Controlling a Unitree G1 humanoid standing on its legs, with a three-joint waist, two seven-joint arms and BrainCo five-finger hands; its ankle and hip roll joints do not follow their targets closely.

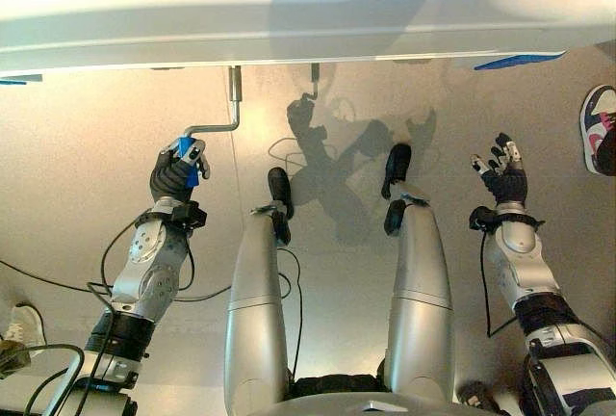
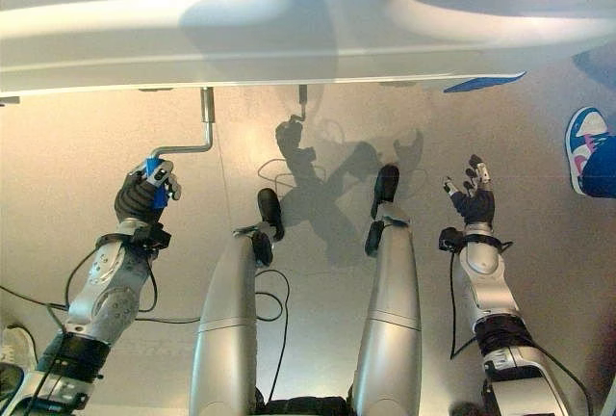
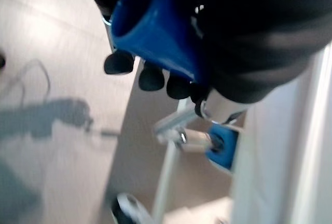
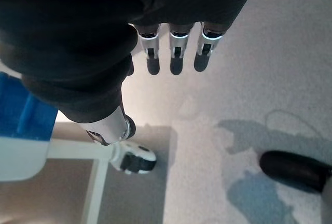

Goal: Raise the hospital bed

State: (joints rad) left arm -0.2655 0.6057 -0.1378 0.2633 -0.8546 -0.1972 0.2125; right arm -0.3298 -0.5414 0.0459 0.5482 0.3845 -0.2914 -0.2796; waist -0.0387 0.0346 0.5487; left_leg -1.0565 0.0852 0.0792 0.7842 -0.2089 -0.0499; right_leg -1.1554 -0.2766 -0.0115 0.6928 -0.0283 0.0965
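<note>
The white foot end of the hospital bed (image 1: 289, 12) runs across the far side. A metal crank (image 1: 234, 98) hangs from under it and bends left to a blue handle (image 1: 185, 148). My left hand (image 1: 171, 181) is shut on that handle; in the left wrist view the fingers (image 3: 151, 79) curl round the blue handle (image 3: 150, 27). The crank's shadow lies on the floor, to the right of the crank. My right hand (image 1: 504, 181) hovers open over the floor far to the right, its fingers (image 4: 176, 53) straight and holding nothing.
A person's shoe (image 1: 599, 129) stands at the right edge, and another shoe (image 1: 23, 325) at the lower left. Blue corner bumpers (image 1: 518, 60) mark the bed frame. A bed caster (image 4: 136, 161) sits on the floor below the right hand.
</note>
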